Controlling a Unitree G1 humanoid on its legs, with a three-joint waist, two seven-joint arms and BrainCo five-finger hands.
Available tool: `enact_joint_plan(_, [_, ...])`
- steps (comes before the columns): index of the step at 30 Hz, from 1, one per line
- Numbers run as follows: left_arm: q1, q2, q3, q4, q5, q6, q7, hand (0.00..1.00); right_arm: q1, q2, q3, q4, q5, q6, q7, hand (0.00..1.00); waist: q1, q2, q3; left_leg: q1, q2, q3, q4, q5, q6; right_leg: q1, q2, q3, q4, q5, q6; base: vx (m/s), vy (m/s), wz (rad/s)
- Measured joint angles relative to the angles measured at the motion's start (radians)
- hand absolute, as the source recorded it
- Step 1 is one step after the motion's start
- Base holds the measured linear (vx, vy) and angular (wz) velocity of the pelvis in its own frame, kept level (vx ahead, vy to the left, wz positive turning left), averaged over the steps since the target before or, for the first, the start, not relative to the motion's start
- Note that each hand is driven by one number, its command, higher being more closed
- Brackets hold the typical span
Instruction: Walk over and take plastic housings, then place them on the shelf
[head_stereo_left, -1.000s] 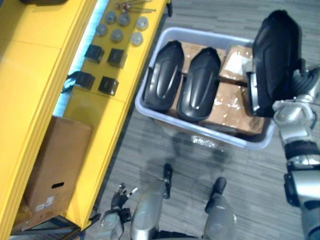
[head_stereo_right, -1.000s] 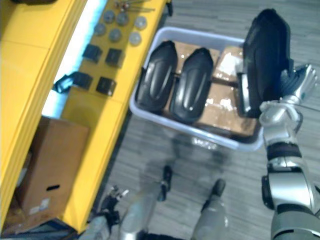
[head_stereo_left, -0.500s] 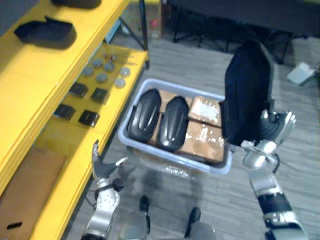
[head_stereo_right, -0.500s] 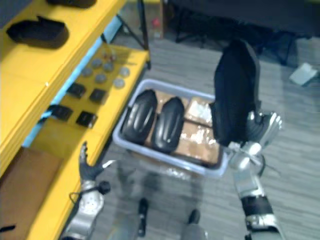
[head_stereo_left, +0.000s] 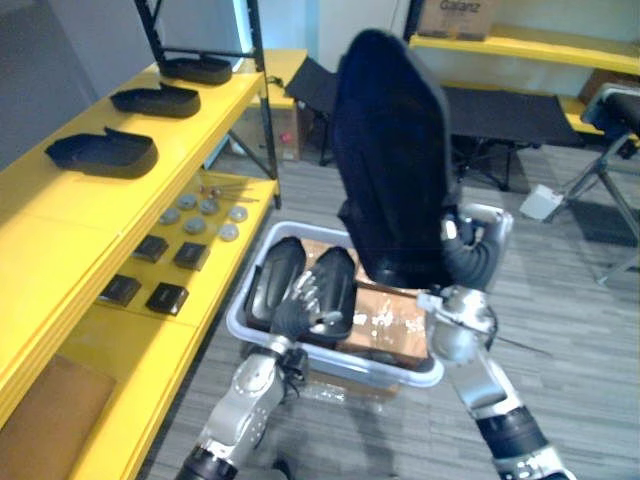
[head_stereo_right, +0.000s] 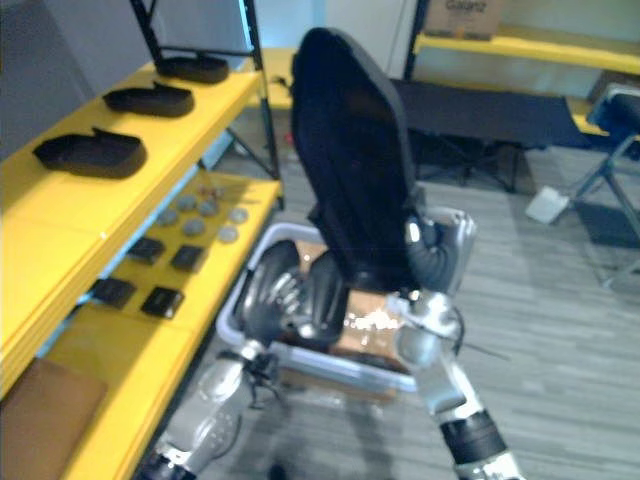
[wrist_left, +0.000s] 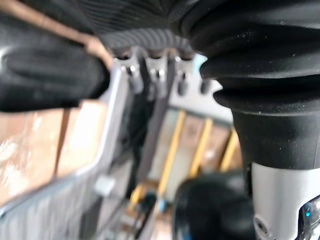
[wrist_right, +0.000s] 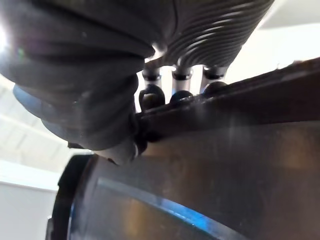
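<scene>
My right hand (head_stereo_left: 472, 258) is shut on a large black plastic housing (head_stereo_left: 390, 150) and holds it upright, high above the pale bin (head_stereo_left: 395, 370). In the right wrist view its fingers (wrist_right: 181, 84) curl over the edge of the housing (wrist_right: 225, 165). Two more black housings (head_stereo_left: 275, 285) (head_stereo_left: 335, 278) lie side by side in the bin on brown cardboard packs (head_stereo_left: 385, 322). My left hand (head_stereo_left: 300, 305) is open, fingers spread, over the bin and touching nothing. The left wrist view shows its straight fingers (wrist_left: 152, 75) by the bin wall (wrist_left: 75, 175).
A yellow shelf (head_stereo_left: 60, 230) runs along the left; three black housings (head_stereo_left: 100, 150) (head_stereo_left: 155, 98) (head_stereo_left: 195, 68) lie on its upper level. The lower level holds small black blocks (head_stereo_left: 165, 297) and grey discs (head_stereo_left: 205, 215). A cardboard box (head_stereo_left: 40, 420) sits below. Dark tables (head_stereo_left: 500, 110) stand behind.
The camera has tilted up, so the room and shelf top now show. My right hand has lifted the housing higher and nearer the middle. My left hand has risen over the bin.
</scene>
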Motion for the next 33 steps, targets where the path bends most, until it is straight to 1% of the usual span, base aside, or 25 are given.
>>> enact_joint_plan(3, [-0.015,0.0,-0.016,0.0,-0.034,0.02,-0.003,0.0,-0.002,0.013,0.03,0.0,0.0,-0.008,0.024,1.0,-0.004,0.003,-0.019,0.014,-0.002,0.0,-0.037,0.024,-0.001,-0.002,0.001,0.002,-0.001,0.0,0.0,-0.07,-0.005,-0.01])
enact_joint_plan(4, [-0.026,-0.003,-0.022,0.0,-0.058,0.028,-0.005,0.0,-0.006,0.016,0.044,0.0,0.0,-0.014,0.032,1.0,-0.004,0.004,-0.021,0.019,-0.003,0.0,-0.05,0.033,-0.002,-0.002,0.001,0.002,-0.002,0.0,0.0,-0.09,-0.017,0.03])
enact_joint_plan(6, [-0.037,-0.007,-0.023,0.0,-0.071,0.036,-0.006,0.0,-0.011,0.019,0.068,0.0,-0.001,-0.019,0.05,1.0,-0.004,0.006,-0.022,0.029,-0.005,0.0,-0.078,0.047,-0.002,-0.002,0.002,0.002,-0.006,0.0,0.0,-0.09,-0.015,-0.01])
enact_joint_plan(8, [-0.05,-0.019,-0.023,0.0,-0.072,0.037,-0.007,0.0,-0.011,0.03,0.095,0.002,-0.015,-0.026,0.075,1.0,-0.004,0.009,-0.03,0.03,-0.009,0.002,-0.119,0.065,-0.004,-0.009,0.002,0.001,-0.017,-0.002,-0.002,-0.12,-0.017,0.01])
enact_joint_plan(11, [-0.06,-0.032,-0.021,0.0,-0.108,0.039,-0.021,0.0,-0.012,0.046,0.116,0.022,-0.018,-0.042,0.101,1.0,-0.005,0.012,-0.035,0.029,-0.008,0.004,-0.121,0.082,-0.005,-0.017,0.004,0.0,-0.017,-0.003,-0.004,-0.05,-0.012,-0.02])
enact_joint_plan(13, [-0.06,-0.043,-0.014,0.0,-0.11,0.039,-0.021,0.0,-0.012,0.054,0.114,0.037,-0.017,-0.057,0.114,1.0,-0.006,0.016,-0.041,0.029,-0.008,0.004,-0.121,0.086,-0.005,-0.017,0.005,0.0,-0.017,-0.003,-0.004,-0.04,-0.007,0.01])
enact_joint_plan(15, [-0.06,-0.042,-0.005,0.0,-0.11,0.039,-0.018,0.0,-0.012,0.06,0.116,0.052,-0.015,-0.062,0.118,1.0,-0.01,0.021,-0.045,0.029,-0.008,0.004,-0.122,0.089,-0.006,-0.017,0.005,-0.001,-0.017,-0.003,-0.004,0.0,0.0,0.0])
enact_joint_plan(17, [-0.063,-0.045,0.011,0.0,-0.109,0.038,-0.002,0.0,-0.012,0.065,0.127,0.072,0.002,-0.064,0.12,1.0,-0.016,0.023,-0.046,0.028,-0.008,0.003,-0.122,0.095,-0.006,-0.018,0.005,-0.001,-0.017,-0.004,-0.004,0.0,0.0,0.0])
enact_joint_plan(20, [-0.086,-0.046,0.026,0.0,-0.109,0.028,0.042,0.0,-0.001,0.075,0.138,0.085,0.005,-0.066,0.136,1.0,-0.021,0.023,-0.046,0.027,-0.008,0.003,-0.123,0.1,-0.009,-0.021,0.008,-0.001,-0.017,-0.004,-0.005,0.0,0.0,0.0])
enact_joint_plan(22, [-0.095,-0.047,0.037,0.0,-0.108,0.004,0.082,0.0,0.009,0.088,0.153,0.085,0.014,-0.069,0.137,1.0,-0.029,0.021,-0.053,0.021,-0.007,0.004,-0.123,0.104,-0.01,-0.031,0.01,0.001,-0.015,-0.005,-0.006,0.0,0.0,0.0])
enact_joint_plan(23, [-0.096,-0.049,0.038,0.0,-0.108,-0.003,0.092,0.0,0.015,0.093,0.153,0.085,0.021,-0.074,0.137,1.0,-0.031,0.021,-0.063,0.012,-0.007,0.004,-0.123,0.106,-0.009,-0.037,0.01,0.0,-0.015,-0.004,-0.007,0.0,0.0,0.0])
enact_joint_plan(24, [-0.099,-0.063,0.046,0.0,-0.108,-0.014,0.106,0.0,0.032,0.102,0.153,0.087,0.037,-0.081,0.137,1.0,-0.031,0.017,-0.071,0.008,-0.006,0.003,-0.122,0.111,-0.01,-0.041,0.011,0.0,-0.015,-0.003,-0.008,0.0,0.0,0.0])
enact_joint_plan(25, [-0.1,-0.083,0.051,0.0,-0.108,-0.026,0.126,1.0,0.042,0.11,0.153,0.097,0.048,-0.084,0.136,1.0,-0.032,0.013,-0.079,0.009,-0.006,0.004,-0.122,0.114,-0.01,-0.04,0.011,0.0,-0.014,-0.003,-0.008,0.0,0.0,0.0])
enact_joint_plan(27, [-0.102,-0.088,0.054,0.0,-0.109,-0.045,0.157,1.0,0.046,0.12,0.153,0.112,0.065,-0.09,0.136,1.0,-0.034,0.008,-0.088,0.01,-0.004,0.004,-0.122,0.121,-0.014,-0.04,0.012,0.0,-0.013,-0.004,-0.009,0.0,0.0,0.0])
enact_joint_plan(29, [-0.108,-0.089,0.055,0.0,-0.111,-0.049,0.173,1.0,0.051,0.123,0.153,0.119,0.08,-0.1,0.136,1.0,-0.035,0.007,-0.089,0.01,0.0,0.003,-0.123,0.121,-0.014,-0.041,0.017,0.0,-0.009,-0.005,-0.014,-0.02,-0.006,0.0])
enact_joint_plan(33, [-0.112,-0.089,0.066,0.002,-0.184,-0.048,0.164,1.0,0.069,0.136,0.154,0.12,0.082,-0.106,0.136,1.0,-0.035,0.003,-0.092,0.01,0.011,0.006,-0.123,0.123,-0.017,-0.05,0.026,0.002,-0.006,-0.011,-0.031,-0.07,-0.012,-0.04])
